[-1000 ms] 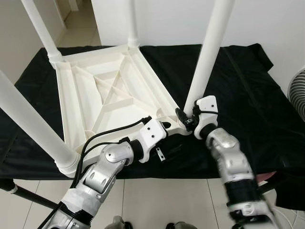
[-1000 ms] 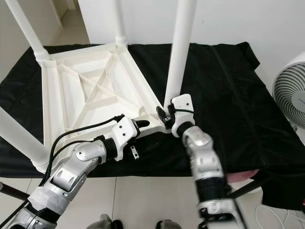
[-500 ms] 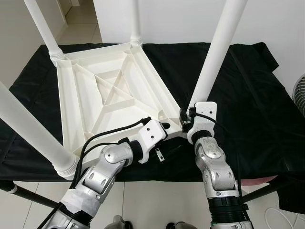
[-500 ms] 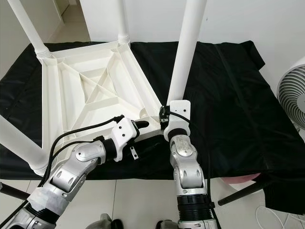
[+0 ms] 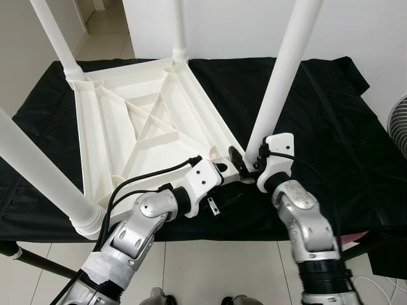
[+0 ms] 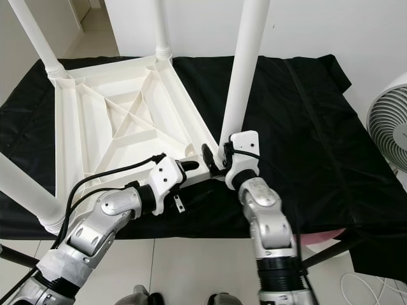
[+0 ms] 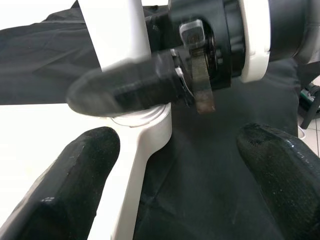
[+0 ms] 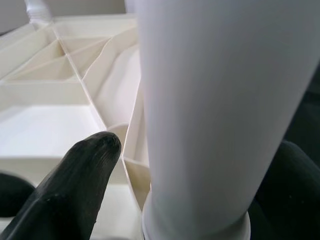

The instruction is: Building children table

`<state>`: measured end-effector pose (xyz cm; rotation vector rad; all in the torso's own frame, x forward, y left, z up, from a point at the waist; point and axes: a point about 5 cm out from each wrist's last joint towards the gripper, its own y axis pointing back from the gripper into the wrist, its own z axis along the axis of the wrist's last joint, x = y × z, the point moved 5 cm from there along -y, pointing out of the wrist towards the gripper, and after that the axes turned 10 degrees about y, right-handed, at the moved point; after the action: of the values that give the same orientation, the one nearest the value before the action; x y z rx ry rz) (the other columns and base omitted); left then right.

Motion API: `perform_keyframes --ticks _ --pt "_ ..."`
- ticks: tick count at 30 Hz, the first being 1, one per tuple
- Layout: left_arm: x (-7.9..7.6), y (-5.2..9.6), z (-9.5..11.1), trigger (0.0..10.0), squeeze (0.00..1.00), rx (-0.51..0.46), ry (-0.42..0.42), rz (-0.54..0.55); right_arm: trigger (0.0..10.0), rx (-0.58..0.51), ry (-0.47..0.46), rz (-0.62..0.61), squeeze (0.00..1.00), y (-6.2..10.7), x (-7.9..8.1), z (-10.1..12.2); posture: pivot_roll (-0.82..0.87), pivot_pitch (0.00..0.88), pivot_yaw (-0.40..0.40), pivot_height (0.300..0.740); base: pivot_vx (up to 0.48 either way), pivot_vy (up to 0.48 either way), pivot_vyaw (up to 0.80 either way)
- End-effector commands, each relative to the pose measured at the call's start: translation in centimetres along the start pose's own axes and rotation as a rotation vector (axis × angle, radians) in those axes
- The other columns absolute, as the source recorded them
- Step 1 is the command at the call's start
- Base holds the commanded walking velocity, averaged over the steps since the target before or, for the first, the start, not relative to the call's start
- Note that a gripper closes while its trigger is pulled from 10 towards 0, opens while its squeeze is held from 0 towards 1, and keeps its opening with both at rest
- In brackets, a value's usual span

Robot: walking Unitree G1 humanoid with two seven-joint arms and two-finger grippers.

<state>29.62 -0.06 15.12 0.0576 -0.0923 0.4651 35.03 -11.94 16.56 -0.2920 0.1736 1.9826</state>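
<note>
White table leg (image 5: 280, 76) between the open fingers of our right end effector (image 5: 249, 166); left end effector (image 7: 175, 165) spread. Cross-threading risk if leg tilts.

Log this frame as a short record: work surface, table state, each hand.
surface: black cloth
table: white plastic children's table top lying upside down, four white legs pointing up
right hand: fingers either side of the base of the near-right white leg, at its corner socket
left hand: open, beside that same corner
other: white fan at right edge
</note>
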Motion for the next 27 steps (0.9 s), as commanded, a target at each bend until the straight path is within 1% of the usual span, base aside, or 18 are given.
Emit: perform_keyframes --ticks 1,2,3,4,6,10,11,12,14,16,17,18,19,20,21,27 --pt "0.0 0.1 -0.4 10.0 0.00 0.022 -0.003 -0.010 10.0 -0.009 -0.008 0.033 0.00 -0.2 0.4 -0.1 -0.12 0.078 0.024 0.740 0.000 0.000 0.00" --pt "0.0 0.1 -0.4 10.0 0.00 0.022 -0.003 -0.011 10.0 -0.022 0.065 0.153 0.00 -0.4 0.6 -0.5 -0.13 0.080 0.030 0.740 0.000 0.000 0.00" --pt "0.0 0.1 -0.4 10.0 0.00 0.022 -0.003 -0.011 10.0 -0.022 0.065 0.153 0.00 -0.4 0.6 -0.5 -0.13 0.080 0.030 0.740 0.000 0.000 0.00" --pt "0.0 0.1 -0.4 10.0 0.00 0.023 -0.004 -0.012 10.0 -0.022 0.111 0.206 0.00 -0.7 0.6 -0.9 -0.12 0.079 0.036 0.740 0.000 0.000 0.00" --pt "0.0 0.1 -0.3 10.0 0.00 0.023 -0.005 -0.015 10.0 -0.031 0.162 0.269 0.00 -1.2 0.6 -1.3 -0.12 0.079 0.039 0.740 0.000 0.000 0.00" --pt "0.0 0.1 -0.3 10.0 0.00 0.023 -0.006 -0.016 10.0 -0.035 0.174 0.284 0.00 -1.4 0.6 -1.3 -0.12 0.079 0.039 0.740 0.000 0.000 0.00" --pt "0.1 0.1 -0.3 10.0 0.00 0.024 -0.007 -0.016 10.0 -0.038 0.181 0.315 0.00 -2.0 0.7 -1.3 -0.11 0.082 0.045 0.740 0.000 0.000 0.00" --pt "0.1 0.1 -0.3 10.0 0.00 0.024 -0.007 -0.016 10.0 -0.038 0.181 0.315 0.00 -2.0 0.7 -1.3 -0.11 0.082 0.045 0.740 0.000 0.000 0.00" --pt "0.2 0.2 -0.2 10.0 0.00 0.025 -0.011 -0.012 10.0 -0.038 0.195 0.363 0.00 -2.8 0.9 -1.2 -0.11 0.084 0.048 0.740 0.000 0.000 0.00" --pt "0.3 0.3 -0.1 10.0 0.00 0.025 -0.011 -0.007 10.0 -0.037 0.210 0.395 0.00 -3.1 0.9 -1.3 -0.11 0.084 0.048 0.740 0.000 0.000 0.00" --pt "0.3 0.3 -0.1 10.0 0.00 0.025 -0.011 -0.005 7.8 -0.039 0.219 0.412 0.00 -3.3 0.9 -1.4 -0.11 0.084 0.048 0.740 0.000 0.000 0.00" --pt "0.3 0.3 -0.1 10.0 0.00 0.025 -0.011 -0.005 7.8 -0.039 0.219 0.412 0.00 -3.3 0.9 -1.4 -0.11 0.084 0.048 0.740 0.000 0.000 0.00" --pt "0.4 0.4 -0.1 10.0 0.00 0.024 -0.011 -0.004 6.0 -0.045 0.232 0.418 0.00 -3.4 0.7 -1.4 -0.11 0.084 0.048 0.740 0.000 0.000 0.00" --pt "0.4 0.4 -0.1 10.0 0.00 0.024 -0.011 -0.004 6.0 -0.045 0.232 0.418 0.00 -3.4 0.7 -1.4 -0.11 0.084 0.048 0.740 0.000 0.000 0.00" --pt "0.4 0.4 -0.1 10.0 0.00 0.023 -0.011 0.000 0.0 -0.044 0.241 0.415 0.00 -3.7 0.2 -1.5 -0.10 0.087 0.046 0.740 0.000 0.000 0.00" --pt "0.4 0.4 0.0 10.0 0.00 0.021 -0.007 0.004 0.0 -0.054 0.222 0.405 0.00 -3.6 -0.3 -1.6 -0.10 0.090 0.043 0.740 0.000 0.000 0.00"
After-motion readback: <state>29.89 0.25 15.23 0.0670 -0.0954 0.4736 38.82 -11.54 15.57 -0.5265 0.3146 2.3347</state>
